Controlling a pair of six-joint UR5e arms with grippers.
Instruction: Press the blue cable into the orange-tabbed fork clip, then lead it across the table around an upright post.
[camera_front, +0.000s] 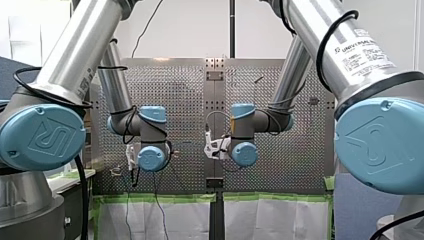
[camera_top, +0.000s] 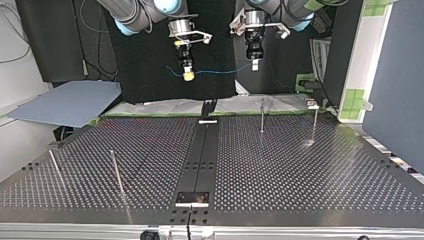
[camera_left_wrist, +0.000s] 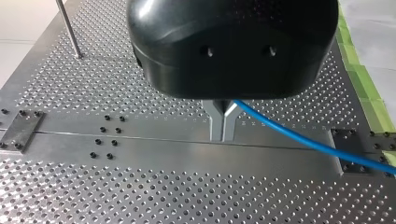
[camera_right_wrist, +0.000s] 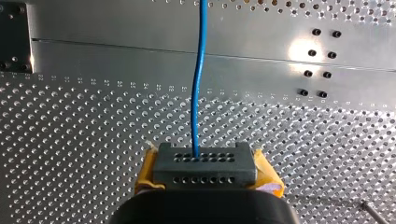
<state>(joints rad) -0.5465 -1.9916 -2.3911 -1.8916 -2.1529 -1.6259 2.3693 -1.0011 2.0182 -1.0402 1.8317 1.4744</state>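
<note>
The blue cable (camera_top: 220, 71) hangs in a slack line between my two grippers, both held high above the perforated table (camera_top: 280, 165). My left gripper (camera_left_wrist: 223, 122) has its metal fingers shut on the cable (camera_left_wrist: 299, 137), which trails off to one side over the plate. In the top view it is the left gripper (camera_top: 254, 65) at centre right. My right gripper (camera_top: 188, 76), with yellow pads, is shut on the cable too. From the right gripper (camera_right_wrist: 204, 161) the cable (camera_right_wrist: 200, 70) runs straight ahead. I cannot make out an orange-tabbed clip.
Thin upright posts stand on the table: two at the top view's far right (camera_top: 262, 116) (camera_top: 314, 122) and two at its near left (camera_top: 116, 172) (camera_top: 55, 167). A small fixture (camera_top: 312, 104) sits at the far right edge. A dark rail (camera_top: 202, 155) runs down the middle.
</note>
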